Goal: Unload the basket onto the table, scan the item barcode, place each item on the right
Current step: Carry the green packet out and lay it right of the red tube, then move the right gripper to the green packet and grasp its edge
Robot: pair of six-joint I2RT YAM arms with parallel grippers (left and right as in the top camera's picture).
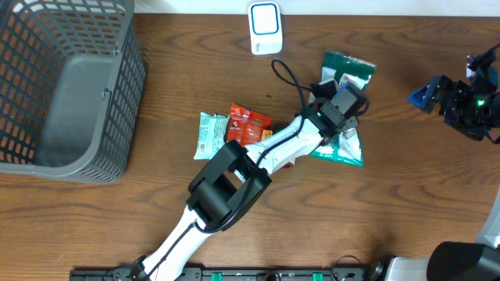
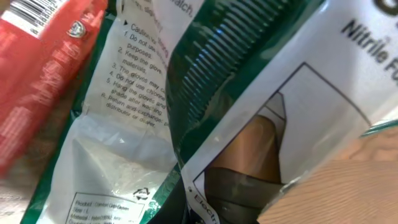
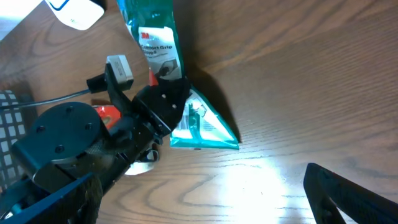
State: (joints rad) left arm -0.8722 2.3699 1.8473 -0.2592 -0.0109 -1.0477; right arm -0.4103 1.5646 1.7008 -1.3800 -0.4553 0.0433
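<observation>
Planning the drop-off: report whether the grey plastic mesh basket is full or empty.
Empty: the overhead view shows the grey plastic mesh basket's bare floor, with nothing lying inside.

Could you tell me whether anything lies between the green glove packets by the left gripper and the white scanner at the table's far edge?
Nothing visible blocks it. Bare wooden table separates the nearer green and white plastic glove packet from the white, blue-faced scanner; only the left arm's thin black cable loops alongside.
</observation>
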